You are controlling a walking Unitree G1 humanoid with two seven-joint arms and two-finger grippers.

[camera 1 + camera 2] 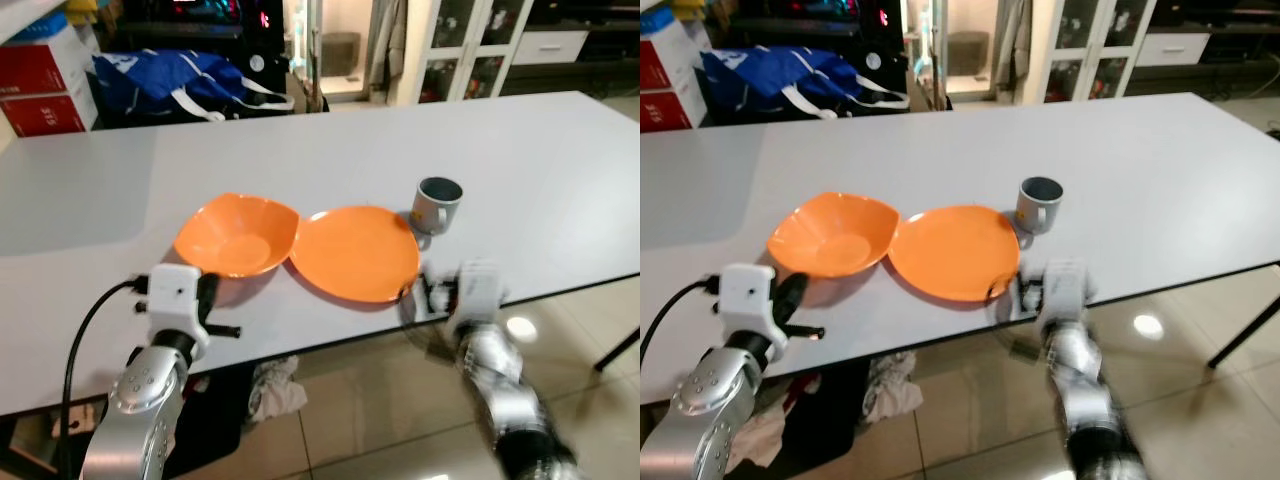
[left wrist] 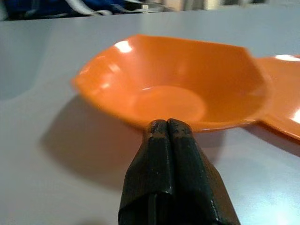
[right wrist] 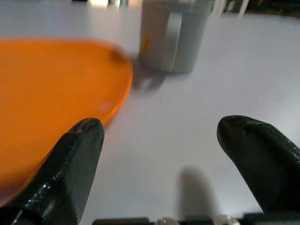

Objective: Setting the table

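An orange bowl (image 1: 238, 235) and a flat orange plate (image 1: 355, 252) lie side by side, touching, near the front of the white table (image 1: 520, 170). A grey mug (image 1: 436, 204) stands upright just right of the plate. My left gripper (image 2: 167, 125) is shut, empty, low over the table and pointed at the bowl's (image 2: 178, 79) near rim, a short way from it. My right gripper (image 3: 159, 136) is open at the table's front edge, its fingers (image 3: 79, 154) straddling bare table between the plate's edge (image 3: 51, 89) and the mug (image 3: 173, 33). That arm looks blurred.
A blue bag (image 1: 170, 80) and red boxes (image 1: 45, 95) sit behind the table's far left. Crumpled cloth (image 1: 275, 388) lies on the tiled floor under the table. A black table leg (image 1: 615, 350) stands at the right. Glass cabinets (image 1: 465, 50) line the back.
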